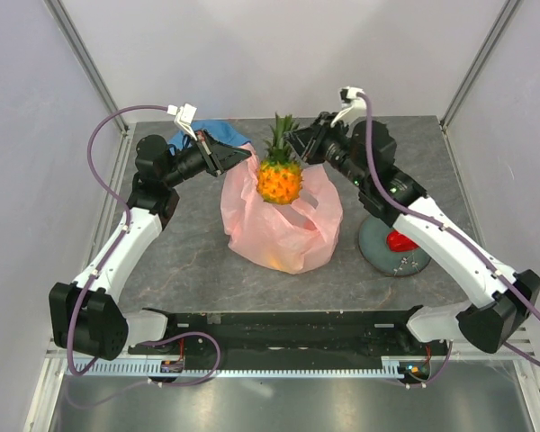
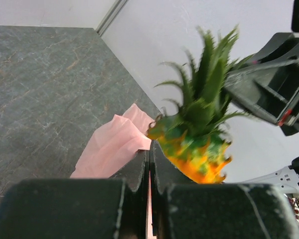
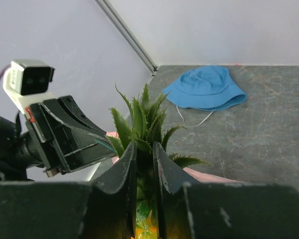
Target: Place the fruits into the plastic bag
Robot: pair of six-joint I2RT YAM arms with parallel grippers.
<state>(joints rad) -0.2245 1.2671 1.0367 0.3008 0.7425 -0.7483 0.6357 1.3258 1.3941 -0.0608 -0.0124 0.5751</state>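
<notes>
our right gripper (image 3: 144, 149) has its two fingers closed on the green crown of the pineapple (image 1: 280, 180), leaves sticking up between and around the jaws in the right wrist view. the fruit hangs from that grip, upright, its orange, knobbly body with green flecks just over the open mouth of the plastic bag (image 1: 279, 225).

our left gripper (image 2: 149, 154) is fully closed, pinching a thin fold of the bag's pink film between its fingers and lifting that side of the rim. from the left wrist view the pineapple is just beside those fingers, with the right gripper's black jaws above it.

the bag is thin, translucent pink and crumpled, slumped on the grey table (image 1: 180, 261) in the middle between the two arms. we see a yellow-orange shape through the film near its front edge, too vague to name.

to the right, under the right arm, a shiny red fruit (image 1: 400, 240) lies on a dark round plate (image 1: 382, 247), well apart from the bag. a blue hat (image 1: 218, 131) lies at the far edge of the table behind the left gripper.
</notes>
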